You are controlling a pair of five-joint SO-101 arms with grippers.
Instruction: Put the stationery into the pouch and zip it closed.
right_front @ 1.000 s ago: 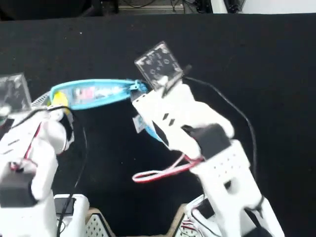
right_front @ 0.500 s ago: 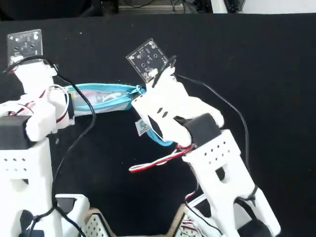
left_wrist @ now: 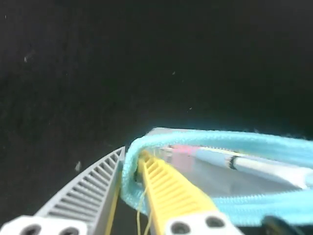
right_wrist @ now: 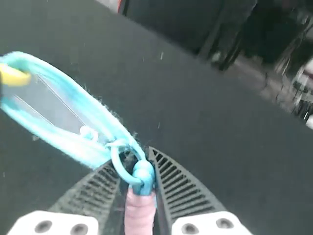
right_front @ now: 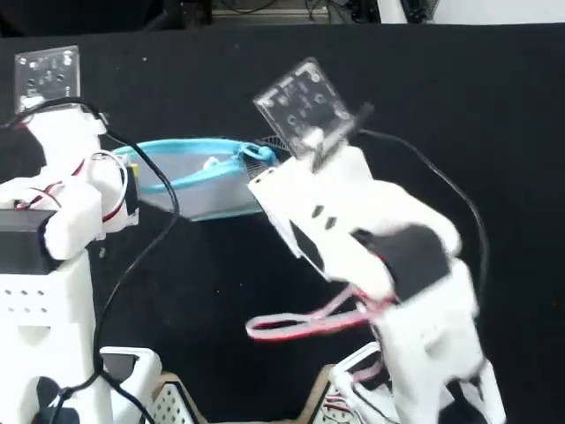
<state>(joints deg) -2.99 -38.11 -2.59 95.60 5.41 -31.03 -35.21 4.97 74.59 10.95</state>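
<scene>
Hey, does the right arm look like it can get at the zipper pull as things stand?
Yes, it seems so: the right gripper has the zipper pull pinched between its fingers at one end of the pouch, with nothing in the way. The left gripper grips the other end.

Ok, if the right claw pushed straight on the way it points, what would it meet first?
The zip pull it grips; beyond that, probably only black table; depth is unclear.

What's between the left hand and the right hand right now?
The pouch spans the whole gap in the high view, left hand and right hand each gripping an end.
</scene>
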